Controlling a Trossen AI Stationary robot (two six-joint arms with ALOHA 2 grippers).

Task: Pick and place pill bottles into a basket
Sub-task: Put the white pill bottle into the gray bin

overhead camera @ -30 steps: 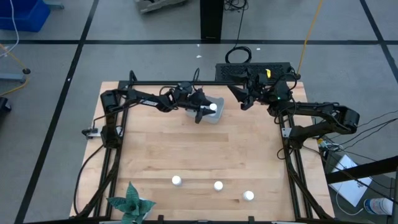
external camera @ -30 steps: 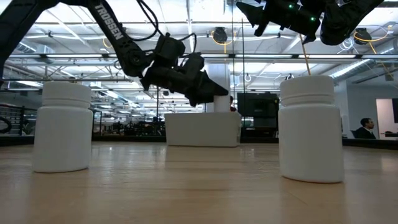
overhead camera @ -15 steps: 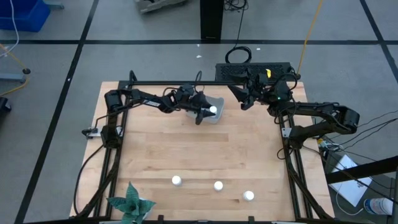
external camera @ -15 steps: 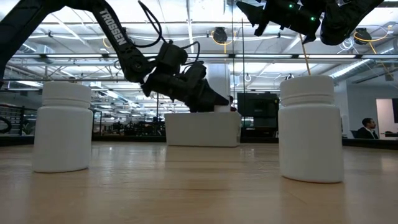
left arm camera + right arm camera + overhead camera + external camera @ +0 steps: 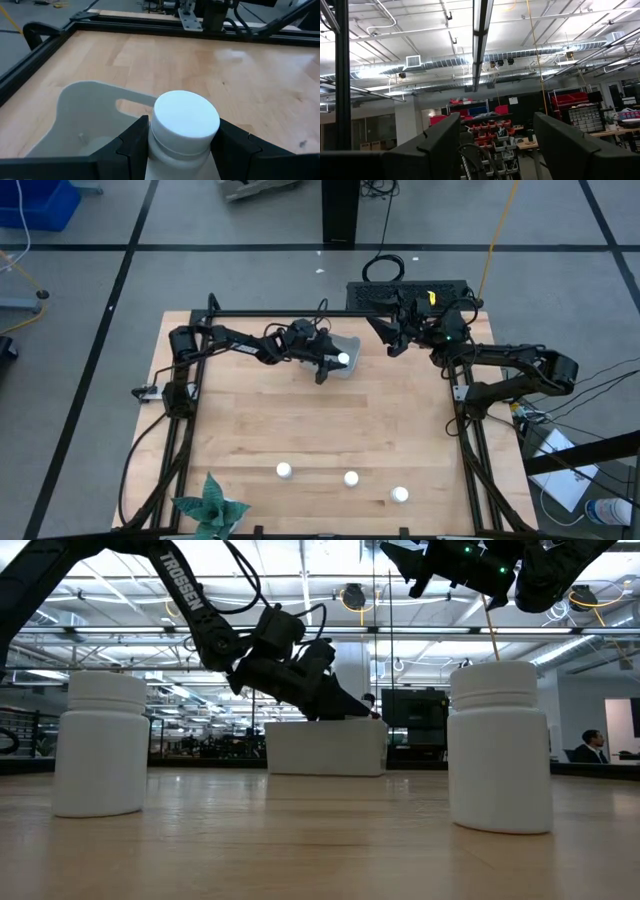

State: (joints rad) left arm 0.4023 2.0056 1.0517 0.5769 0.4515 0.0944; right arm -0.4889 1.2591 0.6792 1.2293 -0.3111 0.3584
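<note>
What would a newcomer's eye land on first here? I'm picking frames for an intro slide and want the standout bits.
First, the left gripper at the table's far middle, clamping a white pill bottle over the grey-blue basket. Next, the three pill bottles standing in a loose row near the front edge, with a green paper plant at the front left corner. The right gripper waits raised at the far right.

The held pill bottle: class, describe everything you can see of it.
The held pill bottle is small, white and cylindrical, plastic-looking, with a round flat cap wider than its neck. It stands upright between the dark fingers of the left tool, gripped on both sides. It hangs over the pale basket at the table's far edge.
</note>
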